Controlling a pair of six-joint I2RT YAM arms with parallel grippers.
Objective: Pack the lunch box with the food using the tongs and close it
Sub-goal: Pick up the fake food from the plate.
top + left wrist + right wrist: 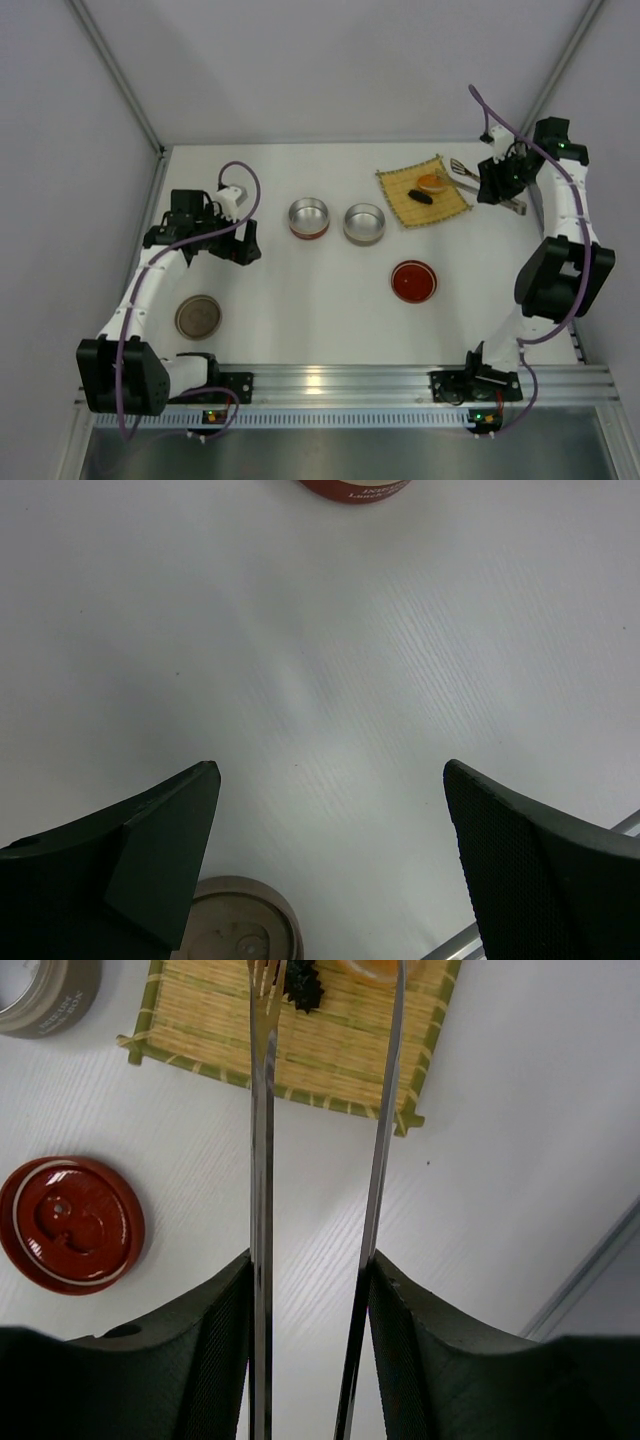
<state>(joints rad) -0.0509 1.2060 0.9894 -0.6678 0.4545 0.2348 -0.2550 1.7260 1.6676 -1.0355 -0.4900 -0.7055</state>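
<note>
My right gripper (310, 1260) is shut on the tongs (262, 1160), one finger pressing each thin metal arm from outside. The tong tips reach over the yellow woven mat (330, 1050). The dark food piece (303, 985) lies just right of the forked left tip, and the orange bun (375, 968) shows at the frame's top beside the right arm. From above, the orange bun (431, 183) and dark piece (421, 196) sit on the mat (445, 210), with the tongs (468, 177) and right gripper (497, 185) to their right. My left gripper (330, 770) hangs open over bare table.
Two open round metal tins (309, 217) (364, 223) stand mid-table. A red lid (413, 281) lies in front of them and a brown lid (198, 316) lies near the left arm. The brown lid (240, 925) shows below my left fingers.
</note>
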